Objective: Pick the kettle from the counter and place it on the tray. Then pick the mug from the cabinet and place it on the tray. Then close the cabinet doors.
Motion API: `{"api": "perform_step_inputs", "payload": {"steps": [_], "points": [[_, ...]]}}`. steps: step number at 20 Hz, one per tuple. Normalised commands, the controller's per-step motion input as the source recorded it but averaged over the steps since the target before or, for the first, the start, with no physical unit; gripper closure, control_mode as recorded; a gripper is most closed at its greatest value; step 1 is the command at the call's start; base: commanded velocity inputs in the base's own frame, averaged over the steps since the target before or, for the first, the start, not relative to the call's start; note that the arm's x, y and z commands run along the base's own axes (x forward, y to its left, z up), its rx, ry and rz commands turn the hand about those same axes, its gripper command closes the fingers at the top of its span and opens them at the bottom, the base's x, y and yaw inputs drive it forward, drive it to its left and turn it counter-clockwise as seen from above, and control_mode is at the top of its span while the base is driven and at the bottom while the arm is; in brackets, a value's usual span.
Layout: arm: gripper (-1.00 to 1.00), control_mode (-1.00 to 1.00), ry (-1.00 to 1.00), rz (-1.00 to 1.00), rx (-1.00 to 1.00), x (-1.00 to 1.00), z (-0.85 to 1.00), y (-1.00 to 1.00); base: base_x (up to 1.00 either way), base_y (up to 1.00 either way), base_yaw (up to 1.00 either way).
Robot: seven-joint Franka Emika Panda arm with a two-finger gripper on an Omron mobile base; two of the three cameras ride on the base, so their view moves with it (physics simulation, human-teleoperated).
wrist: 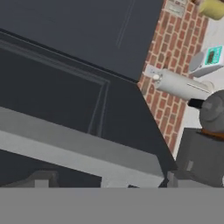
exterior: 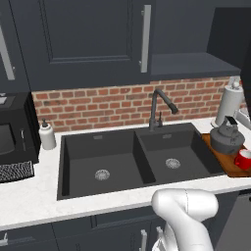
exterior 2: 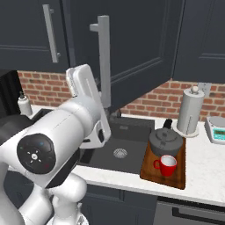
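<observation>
The dark grey kettle [exterior: 227,137] [exterior 2: 165,139] stands on the brown wooden tray [exterior: 234,169] [exterior 2: 169,179], right of the sink on the white counter [exterior: 29,196]. The red mug [exterior: 243,159] [exterior 2: 167,165] sits on the tray in front of it. The cabinet [exterior: 191,63] shows its dark shelf. Its right door [exterior 2: 140,48] stands swung out, and the left door [exterior: 83,34] is shut. In the hand view my gripper [wrist: 109,180] is open, with the swung door's silver bar handle [wrist: 78,148] [exterior 2: 104,61] lying across just in front of its fingertips. The kettle [wrist: 214,111] appears at that view's right edge.
A black double sink [exterior: 132,157] with a dark faucet [exterior: 159,108] fills the counter's middle. A white paper-towel roll [exterior: 229,104] [exterior 2: 190,110] stands behind the tray, a small scale [exterior 2: 216,129] to its right. A soap dispenser [exterior: 47,135] and a black microwave [exterior: 14,132] are at the left.
</observation>
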Motion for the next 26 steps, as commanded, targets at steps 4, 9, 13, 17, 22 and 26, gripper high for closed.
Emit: {"api": "perform_step_inputs", "payload": {"steps": [4,9,13,17,22,26], "points": [[-1.0,-1.0,0.0,0.12,0.0,0.34,0.0,0.28,0.0,0.0,0.0],[-1.0,-1.0,0.0,0.12,0.0,0.37,0.0,0.3,0.0,0.0,0.0],[-1.0,-1.0,0.0,0.11,0.0,0.45,0.0,0.28,0.0,0.0,0.0],[-1.0,-1.0,0.0,0.08,0.0,0.58,-0.03,0.22,0.0,0.0,0.0],[-1.0,-1.0,0.0,0.05,0.0,0.67,-0.03,0.09,0.0,0.0,0.0],[-1.0,-1.0,0.0,0.04,-0.01,0.63,-0.03,0.01,0.0,0.0,0.0]]}}
